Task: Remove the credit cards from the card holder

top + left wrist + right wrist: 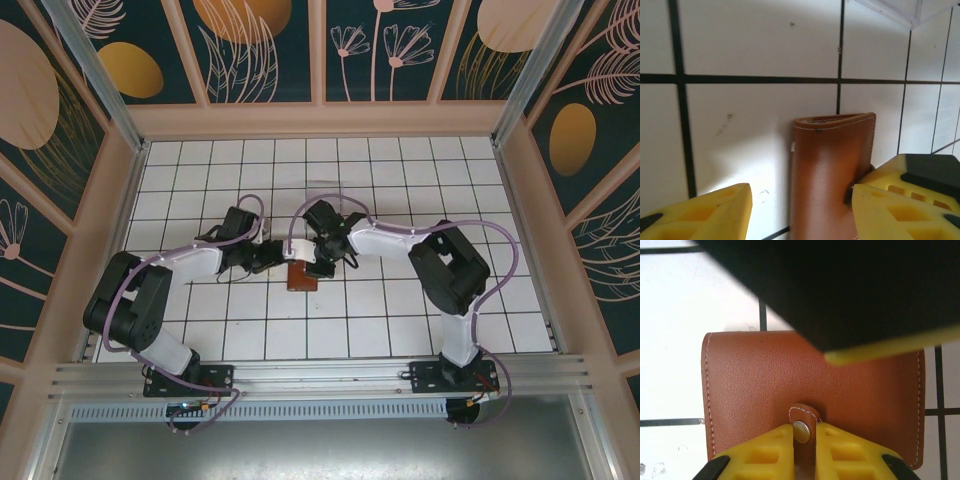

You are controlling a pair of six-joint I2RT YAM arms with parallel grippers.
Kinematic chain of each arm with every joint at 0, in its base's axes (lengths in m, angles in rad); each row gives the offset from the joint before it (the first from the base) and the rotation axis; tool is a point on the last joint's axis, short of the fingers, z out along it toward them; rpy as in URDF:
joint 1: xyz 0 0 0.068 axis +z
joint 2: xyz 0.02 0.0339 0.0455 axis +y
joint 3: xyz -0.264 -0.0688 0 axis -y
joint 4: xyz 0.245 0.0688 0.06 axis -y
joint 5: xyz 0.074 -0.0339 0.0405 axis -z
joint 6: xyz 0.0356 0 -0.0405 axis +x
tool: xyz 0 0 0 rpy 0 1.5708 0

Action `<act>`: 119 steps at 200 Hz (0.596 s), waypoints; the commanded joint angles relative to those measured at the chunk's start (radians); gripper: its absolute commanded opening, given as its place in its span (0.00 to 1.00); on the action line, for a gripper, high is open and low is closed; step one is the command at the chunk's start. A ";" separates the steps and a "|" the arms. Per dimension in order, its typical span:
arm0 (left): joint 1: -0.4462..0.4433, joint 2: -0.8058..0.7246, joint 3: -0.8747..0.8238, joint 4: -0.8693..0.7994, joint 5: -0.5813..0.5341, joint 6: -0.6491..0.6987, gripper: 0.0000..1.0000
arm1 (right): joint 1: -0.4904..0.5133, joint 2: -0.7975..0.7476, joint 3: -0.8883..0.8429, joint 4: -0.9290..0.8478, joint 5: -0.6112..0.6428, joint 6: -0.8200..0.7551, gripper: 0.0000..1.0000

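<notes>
The brown leather card holder [301, 277] lies folded shut on the white tiles between both arms. My right gripper [804, 440] is shut on its snap tab [802, 416], with the metal stud between the yellow fingertips. My left gripper [800, 212] straddles the card holder [832, 175] with its jaws open: the right fingertip [890, 210] touches the holder's edge and the left fingertip [710, 212] stands apart from it. From above, the left gripper [270, 258] sits at the holder's left and the right gripper [320, 262] at its right. The credit cards are hidden.
A white tiled floor [400, 320] with black grid lines stretches around the holder. Beige-framed patterned walls [320, 120] close it in at the back and both sides. A black and yellow finger of the left gripper [880, 352] crosses the top of the right wrist view.
</notes>
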 commanded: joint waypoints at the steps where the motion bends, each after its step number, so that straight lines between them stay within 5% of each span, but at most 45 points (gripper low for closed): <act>1: -0.018 0.018 -0.011 0.049 0.041 -0.031 0.52 | 0.013 -0.046 -0.059 0.079 -0.058 0.041 0.12; 42: -0.026 0.035 -0.017 0.025 -0.006 -0.035 0.48 | 0.011 -0.082 -0.127 0.173 -0.087 0.069 0.11; 73: -0.027 -0.004 -0.024 0.027 -0.074 -0.045 0.45 | 0.005 -0.118 -0.158 0.225 -0.077 0.139 0.29; 119: -0.024 -0.064 -0.011 0.040 -0.176 -0.056 0.44 | 0.022 -0.197 -0.200 0.289 -0.016 0.389 0.37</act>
